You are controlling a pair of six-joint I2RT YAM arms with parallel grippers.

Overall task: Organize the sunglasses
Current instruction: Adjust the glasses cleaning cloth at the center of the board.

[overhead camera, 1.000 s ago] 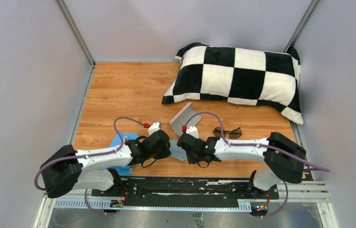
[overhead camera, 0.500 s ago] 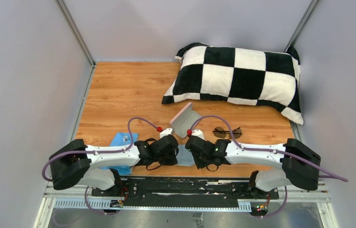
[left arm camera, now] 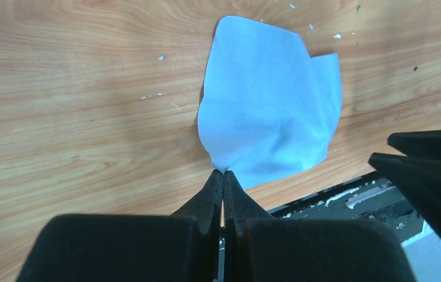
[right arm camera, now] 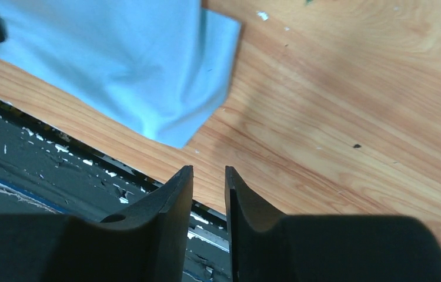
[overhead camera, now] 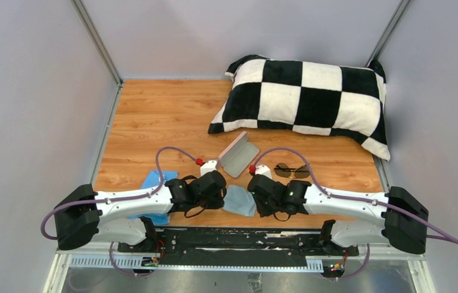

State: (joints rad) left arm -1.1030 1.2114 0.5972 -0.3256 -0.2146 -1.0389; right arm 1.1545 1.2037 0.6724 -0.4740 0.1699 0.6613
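The wooden table (overhead camera: 153,122) carries a black-and-white checkered pillow (overhead camera: 303,97) across its far right corner. Both arms reach inward along the near edge, the left arm (overhead camera: 129,201) and the right arm (overhead camera: 342,198) meeting head to head near the middle.

Between them a light-blue cloth (left arm camera: 268,111) lies loosely rumpled on the wood, close to the table's front edge. Another blue piece (overhead camera: 152,180) shows partly under the left arm; what it is cannot be told from above.

The pink case (overhead camera: 239,155) sits open just beyond the two wrists, its lid tilted up toward the pillow.

The sunglasses (overhead camera: 292,170) lie on the bare wood to the right of the case and beyond the right arm, between it and the pillow, apart from both and touched by neither gripper.

The left gripper (left arm camera: 223,179) has its fingers pressed together, and the near corner of the cloth meets their tips, so it appears to be pinching that corner. The right gripper (right arm camera: 209,179) shows only a narrow gap between its fingers, with nothing in it, poised above the table's front edge just beside the cloth's corner.
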